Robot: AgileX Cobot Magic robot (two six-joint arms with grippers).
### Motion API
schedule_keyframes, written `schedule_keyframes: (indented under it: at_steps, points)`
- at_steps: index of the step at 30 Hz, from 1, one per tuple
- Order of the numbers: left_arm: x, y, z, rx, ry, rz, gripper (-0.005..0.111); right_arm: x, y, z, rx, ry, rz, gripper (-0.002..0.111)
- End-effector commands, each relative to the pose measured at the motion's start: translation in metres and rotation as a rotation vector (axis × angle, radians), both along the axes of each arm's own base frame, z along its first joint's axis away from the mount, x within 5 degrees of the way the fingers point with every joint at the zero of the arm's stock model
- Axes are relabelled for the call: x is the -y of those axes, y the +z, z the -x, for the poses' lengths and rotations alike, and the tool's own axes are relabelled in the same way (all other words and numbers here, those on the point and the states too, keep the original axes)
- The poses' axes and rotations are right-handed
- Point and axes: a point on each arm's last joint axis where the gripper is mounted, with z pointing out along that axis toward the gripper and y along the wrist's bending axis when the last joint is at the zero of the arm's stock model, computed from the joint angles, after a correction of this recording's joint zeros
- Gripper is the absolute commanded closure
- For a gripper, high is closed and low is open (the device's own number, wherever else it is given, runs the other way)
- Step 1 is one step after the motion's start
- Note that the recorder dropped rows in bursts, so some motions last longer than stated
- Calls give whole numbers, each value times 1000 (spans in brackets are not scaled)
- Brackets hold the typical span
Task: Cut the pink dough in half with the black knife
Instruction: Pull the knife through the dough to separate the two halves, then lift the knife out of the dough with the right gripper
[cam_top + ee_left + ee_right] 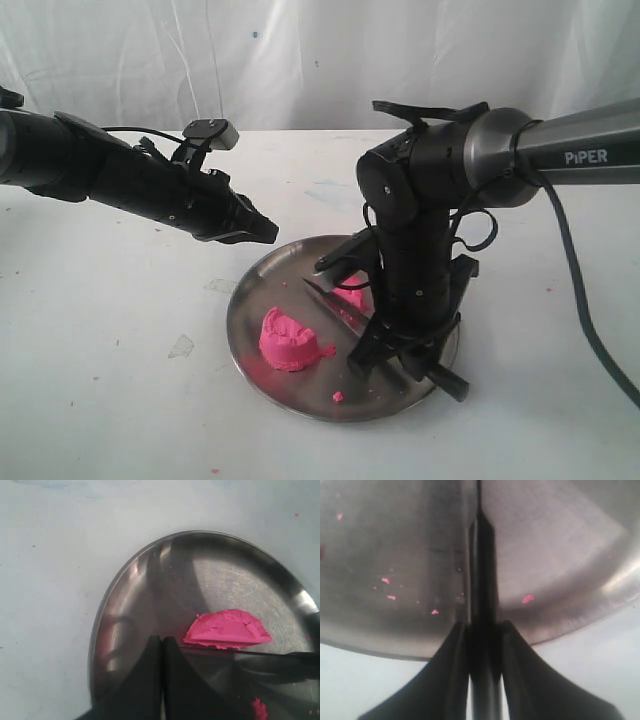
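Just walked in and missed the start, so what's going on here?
The right gripper is shut on the black knife, held low over the steel plate. The pink dough is already in two pieces, one on each side of the blade. The left gripper hovers shut and empty above the plate's rim.

Between the right gripper's (481, 630) matt black plastic jaws the black knife (481, 570) looks dull and smooth, over a glossy, finely brushed steel plate (150, 580); the pink dough (227, 628) is soft, matt and crumbly-rough.

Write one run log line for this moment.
dough: two halves on plate | right pincer: shut on knife | left pincer: shut, above plate
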Motion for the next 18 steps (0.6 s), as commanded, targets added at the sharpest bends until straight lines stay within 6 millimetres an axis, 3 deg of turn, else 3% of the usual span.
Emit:
schedule_keyframes:
  at_steps: [1,10,18]
  points:
    - [1,4,2,-5,-4,22,107,-6,2,-4,12,16,-94,108]
    - [1,4,2,-5,-4,22,107,-9,2,-4,-24,-3,-181,108]
    - [1,4,2,-7,-3,23,107,4,28,-14,25,-65,-329,108]
